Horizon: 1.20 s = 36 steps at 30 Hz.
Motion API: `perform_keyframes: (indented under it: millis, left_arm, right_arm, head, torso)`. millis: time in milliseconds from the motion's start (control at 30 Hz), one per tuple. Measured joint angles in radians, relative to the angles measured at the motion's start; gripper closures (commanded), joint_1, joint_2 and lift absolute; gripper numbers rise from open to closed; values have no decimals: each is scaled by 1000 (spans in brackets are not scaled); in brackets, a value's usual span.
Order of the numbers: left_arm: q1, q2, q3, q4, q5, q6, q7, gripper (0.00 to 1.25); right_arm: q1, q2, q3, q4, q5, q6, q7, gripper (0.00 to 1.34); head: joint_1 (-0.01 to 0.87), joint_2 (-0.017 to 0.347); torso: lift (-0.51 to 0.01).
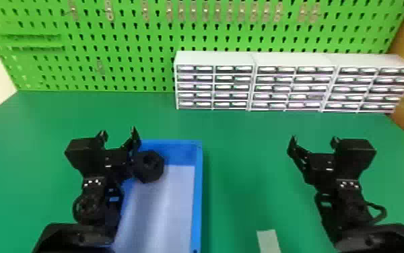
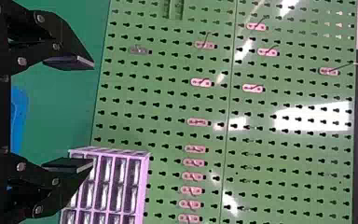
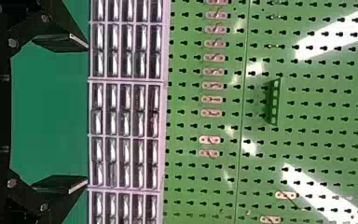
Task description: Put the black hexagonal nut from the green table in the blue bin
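Observation:
My left gripper [image 1: 118, 134] stands open at the left of the head view, over the left side of the blue bin [image 1: 197, 195]. The black hexagonal nut [image 1: 156, 167] shows just right of that gripper, within the bin's outline near its far end; the arm hides part of it. In the left wrist view the left gripper [image 2: 93, 115] has its fingers wide apart with nothing between them. My right gripper [image 1: 313, 140] is parked over the table's right side, and in the right wrist view the right gripper [image 3: 87, 115] is open and holds nothing.
Grey drawer cabinets [image 1: 294, 60] line the back right of the green table [image 1: 241, 141], in front of a green pegboard [image 1: 137, 37] with hooks. A pale strip [image 1: 268, 240] lies near the front, between the bin and the right arm.

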<state>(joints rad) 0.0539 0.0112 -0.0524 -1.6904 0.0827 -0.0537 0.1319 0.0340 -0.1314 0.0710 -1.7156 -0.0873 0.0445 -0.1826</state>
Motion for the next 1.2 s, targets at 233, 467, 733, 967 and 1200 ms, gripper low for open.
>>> perform_keyframes:
  millis: [233,467,733,967,1200]
  left_arm:
    - [0,0,-5,0,3,0,0,506]
    - [-1,0,-5,0,7,0,0,506]
    - [3,0,-7,0,9,0,0,506]
    - [3,0,-8,0,9,0,0,506]
    - [4,1,-5,0,9,0,0,506]
  right_arm:
    - [0,-2,1,1,-3,0,0,280]
    - [-3,-2,2,2,-3,0,0,279]
    - [-3,-2,9,2,-5,0,0,279]
    - [-5,-3,11,2,-5,0,0,279]
    - [-9,-5,14,6,-4,0,0,279]
  head:
    - [657,57]
    - [657,57]
    - [657,57]
    - [657,57]
    - [657,57]
  torso:
    - [-95]
    - [-95]
    - [-95]
    - [-95]
    - [-95]
